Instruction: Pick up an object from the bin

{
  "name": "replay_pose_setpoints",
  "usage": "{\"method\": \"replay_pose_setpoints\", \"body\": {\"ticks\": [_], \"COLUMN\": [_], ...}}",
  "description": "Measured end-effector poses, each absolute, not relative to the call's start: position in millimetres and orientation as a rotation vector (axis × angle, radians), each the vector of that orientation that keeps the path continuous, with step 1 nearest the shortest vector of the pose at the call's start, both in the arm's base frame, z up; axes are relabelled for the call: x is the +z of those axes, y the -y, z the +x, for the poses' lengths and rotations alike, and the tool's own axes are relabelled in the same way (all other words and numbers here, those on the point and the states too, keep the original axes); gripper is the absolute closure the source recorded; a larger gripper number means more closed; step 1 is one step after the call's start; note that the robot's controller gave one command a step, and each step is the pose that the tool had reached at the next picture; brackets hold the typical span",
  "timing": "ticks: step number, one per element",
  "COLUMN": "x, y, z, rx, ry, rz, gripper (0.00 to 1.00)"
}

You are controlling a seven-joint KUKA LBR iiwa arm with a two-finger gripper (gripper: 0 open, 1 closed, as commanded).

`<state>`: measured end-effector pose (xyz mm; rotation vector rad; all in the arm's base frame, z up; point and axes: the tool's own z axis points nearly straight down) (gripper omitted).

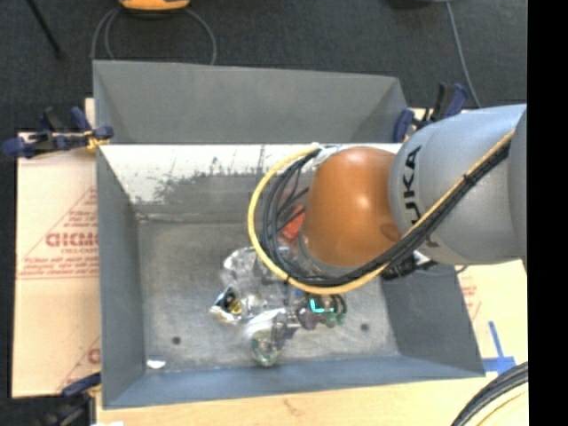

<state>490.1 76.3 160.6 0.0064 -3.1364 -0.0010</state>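
My gripper [282, 316] reaches down into the middle of the bin floor, most of it hidden under the arm's orange cover. It stands in a small cluster of things. A crumpled clear plastic piece [240, 264] lies just to its left. A small black and yellow thing [227, 304] sits beside that. A clear greenish round thing [264, 351] lies just below the gripper. On its right lies a dark thing with a teal patch [325, 309]. I cannot make out whether anything is held.
A red-orange thing [288, 229] peeks out behind the arm's cables, nearer the back wall. A small white scrap [155, 362] lies in the front left corner. The arm covers the bin's right half.
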Motion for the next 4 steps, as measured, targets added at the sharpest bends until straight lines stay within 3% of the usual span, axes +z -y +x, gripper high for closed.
{"method": "replay_pose_setpoints", "body": {"ticks": [1,2,3,4], "x": [87.7,79.7,80.6,226.9], "y": [-70.2,-96.6,-97.6,-58.7], "z": [534.9,557.4,557.8,549.1], "rx": [-0.006,0.003,-0.002,0.003], "ry": [3.164,3.159,3.162,2.955], "rz": [0.080,0.196,0.193,1.079], "gripper": [0.00,0.00,1.00,1.00]}}
